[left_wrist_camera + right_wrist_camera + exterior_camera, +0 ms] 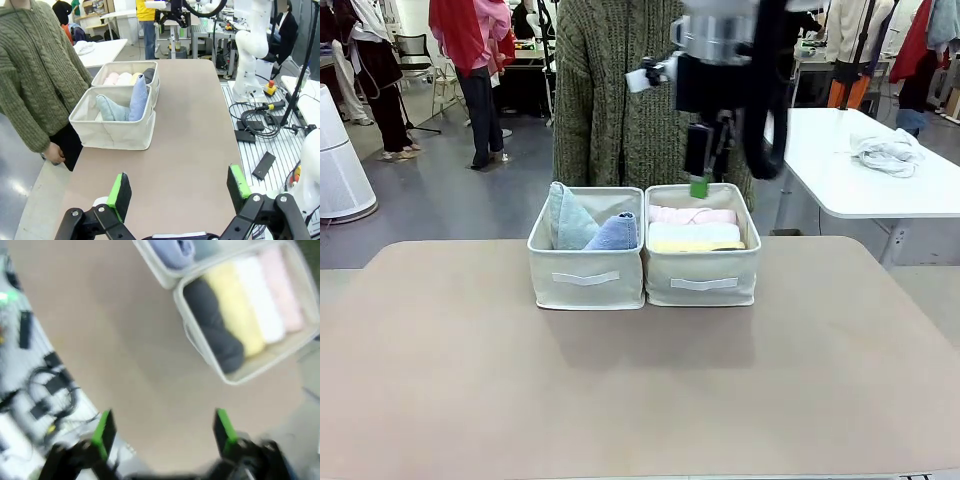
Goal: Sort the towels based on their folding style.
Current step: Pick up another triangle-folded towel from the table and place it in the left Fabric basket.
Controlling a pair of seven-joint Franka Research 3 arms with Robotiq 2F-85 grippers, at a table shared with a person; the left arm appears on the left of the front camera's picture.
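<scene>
Two cream fabric boxes sat side by side at the table's (640,400) far middle, touching. The left box (586,276) held the two cones: the pale teal towel (565,220) at its nine o'clock side and the lavender-blue towel (614,234) at three o'clock, leaning together. The right box (703,281) held the rolls lying side by side: the pink towel (692,215) at twelve o'clock, then the white towel (695,232), the yellow towel (698,246), and nearest six o'clock the dark grey towel (215,325), clear in the blurred right wrist view.

The right gripper (705,160) hung above bare tabletop near the right box, jaws apparently spread wide and empty. The left gripper (180,187) hovered over bare tabletop, fingers wide apart, gripping nothing. A person in a green knit sweater (615,90) stood behind the boxes.
</scene>
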